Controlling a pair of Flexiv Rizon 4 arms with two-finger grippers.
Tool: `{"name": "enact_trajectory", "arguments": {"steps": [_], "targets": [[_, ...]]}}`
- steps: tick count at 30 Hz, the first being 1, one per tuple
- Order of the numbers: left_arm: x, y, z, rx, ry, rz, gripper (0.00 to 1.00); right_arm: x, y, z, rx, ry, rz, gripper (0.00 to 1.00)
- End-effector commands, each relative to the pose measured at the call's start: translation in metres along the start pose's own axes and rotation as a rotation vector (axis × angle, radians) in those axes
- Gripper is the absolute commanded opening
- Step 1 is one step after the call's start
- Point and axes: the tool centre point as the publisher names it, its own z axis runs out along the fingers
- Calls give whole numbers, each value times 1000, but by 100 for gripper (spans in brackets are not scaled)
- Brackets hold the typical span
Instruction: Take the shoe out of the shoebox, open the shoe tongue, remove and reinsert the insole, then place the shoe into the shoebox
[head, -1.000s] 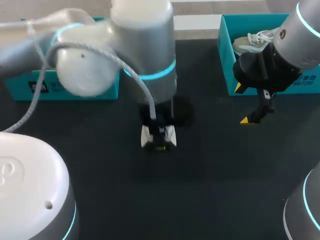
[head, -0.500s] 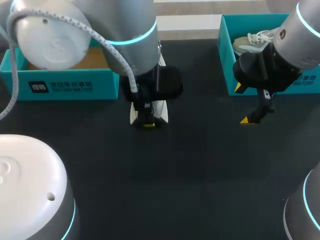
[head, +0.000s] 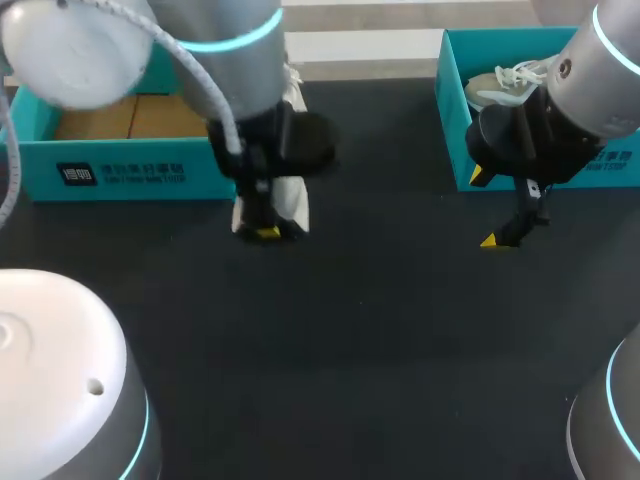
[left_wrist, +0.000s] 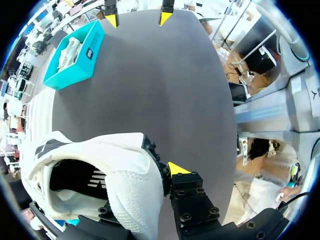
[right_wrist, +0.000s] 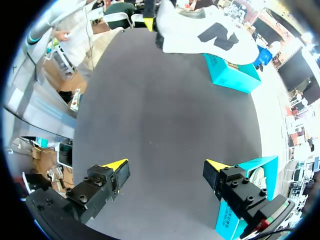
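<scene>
Head view: left gripper (head: 267, 228) holds the white shoe (head: 291, 205) up off the dark table (head: 400, 340), just beside the front right corner of the left shoebox (head: 130, 172). That box is open, its brown cardboard floor showing and nothing in it.

Left wrist view: one yellow tip sits outside the shoe wall, and the other finger is hidden by the shoe. Since the shoe hangs clear of the table in the right wrist view, the fingers read as clamped on the shoe's side near the collar. A pinch there likely keeps the dark mouth of the shoe facing up and reachable. The insole can't be made out in that dark opening, and the tongue position is unclear.

Right gripper (right_wrist: 166, 166) has its fingers spread wide with nothing between them. It is parked high over the table in front of the right shoebox (head: 452, 120), well apart from the held shoe. It is probably waiting there out of the carrying arm's way.

The right shoebox holds a second white shoe (head: 505, 82), laces up.

Judged step: the shoe is out of the box and not yet set down in it.
</scene>
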Motion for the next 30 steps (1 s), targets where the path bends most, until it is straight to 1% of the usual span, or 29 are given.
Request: {"name": "enact_trajectory", "arguments": {"steps": [1,5,8,11,14,16,19,30], "targets": [[-16,61,-12,85,28,20,0,-2,2,2,3,3,1,100],[-36,97,-17,88,44,70,0,-2,2,2,3,3,1,100],[-50,122,-22,50,25,99,0,-2,2,2,3,3,1,100],[-61,147,-26,37,38,120,0,-2,2,2,3,3,1,100],[-70,173,-30,50,80,132,0,-2,2,2,3,3,1,100],[-77,190,-31,42,94,127,0,-2,2,2,3,3,1,100],[-88,211,-34,1,102,102,0,-2,2,2,3,3,1,100],[-88,211,-34,1,102,102,0,-2,2,2,3,3,1,100]]}}
